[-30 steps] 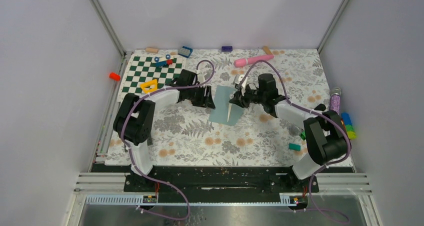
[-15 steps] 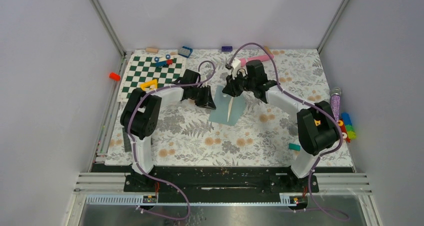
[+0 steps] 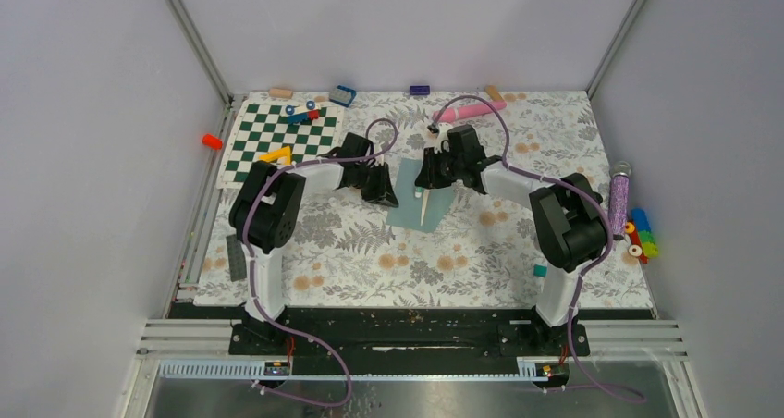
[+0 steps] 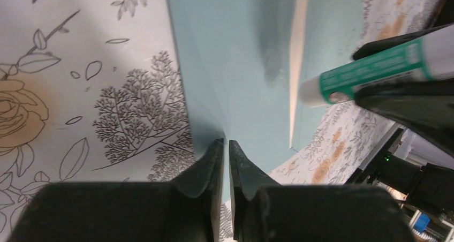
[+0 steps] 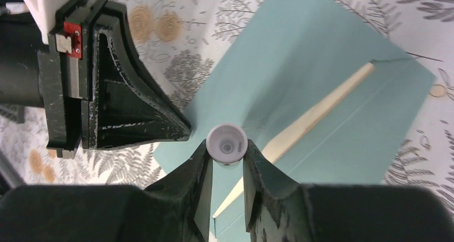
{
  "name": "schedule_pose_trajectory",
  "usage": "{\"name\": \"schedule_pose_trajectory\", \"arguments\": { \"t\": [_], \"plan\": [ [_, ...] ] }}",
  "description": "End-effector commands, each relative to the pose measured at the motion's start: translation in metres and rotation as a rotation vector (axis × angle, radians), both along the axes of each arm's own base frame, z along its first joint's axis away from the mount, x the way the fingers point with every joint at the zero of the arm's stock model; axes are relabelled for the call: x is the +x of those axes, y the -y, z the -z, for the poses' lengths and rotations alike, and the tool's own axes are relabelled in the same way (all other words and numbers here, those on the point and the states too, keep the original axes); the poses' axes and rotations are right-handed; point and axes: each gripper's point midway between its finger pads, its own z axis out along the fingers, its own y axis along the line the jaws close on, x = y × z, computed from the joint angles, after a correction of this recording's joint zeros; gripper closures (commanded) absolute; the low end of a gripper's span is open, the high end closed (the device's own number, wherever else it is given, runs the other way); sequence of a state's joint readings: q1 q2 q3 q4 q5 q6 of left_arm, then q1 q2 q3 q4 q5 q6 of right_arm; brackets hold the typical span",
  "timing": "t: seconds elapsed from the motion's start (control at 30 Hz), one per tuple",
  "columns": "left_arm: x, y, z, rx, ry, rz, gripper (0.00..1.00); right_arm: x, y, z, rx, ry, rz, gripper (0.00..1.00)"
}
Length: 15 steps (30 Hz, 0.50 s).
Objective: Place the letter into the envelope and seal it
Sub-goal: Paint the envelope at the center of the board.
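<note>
One dull teal envelope (image 5: 300, 54) lies flat on the floral bench (image 4: 80, 92), one cream letter (image 5: 321, 105) showing only as a thin strip across it. My left tool (image 4: 226, 145) is nearly closed at the envelope's edge; my right tool (image 5: 227, 151) clamps one green-labelled glue stick (image 5: 227, 142) above it.

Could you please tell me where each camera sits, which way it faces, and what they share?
Top external: above and behind, looking down on the table; left arm and right arm show whole.
Left wrist: on the left arm, facing past the left gripper onto the envelope.
Right wrist: on the right arm, facing down past the right gripper gripping the glue stick.
Shared: both wrist views show envelope, letter, glue stick.
</note>
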State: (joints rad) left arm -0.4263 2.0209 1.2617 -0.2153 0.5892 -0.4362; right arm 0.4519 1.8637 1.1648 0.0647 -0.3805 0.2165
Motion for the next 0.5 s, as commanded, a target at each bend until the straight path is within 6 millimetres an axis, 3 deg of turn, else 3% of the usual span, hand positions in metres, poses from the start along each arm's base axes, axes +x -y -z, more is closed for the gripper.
{"name": "schedule_pose_trajectory", "arguments": {
  "t": [0.0,0.2,0.47],
  "plan": [
    [0.008,-0.001,0.009,0.049,-0.002,-0.032,0.92,0.019,0.008,-0.013,-0.015,0.072,0.114,1.00],
    [0.006,-0.003,0.019,0.074,-0.030,-0.039,1.00,0.031,0.018,-0.005,-0.082,0.068,0.172,1.00],
    [0.005,-0.003,0.022,0.084,-0.035,-0.039,1.00,0.045,0.023,0.004,-0.141,0.065,0.210,1.00]
  ]
}}
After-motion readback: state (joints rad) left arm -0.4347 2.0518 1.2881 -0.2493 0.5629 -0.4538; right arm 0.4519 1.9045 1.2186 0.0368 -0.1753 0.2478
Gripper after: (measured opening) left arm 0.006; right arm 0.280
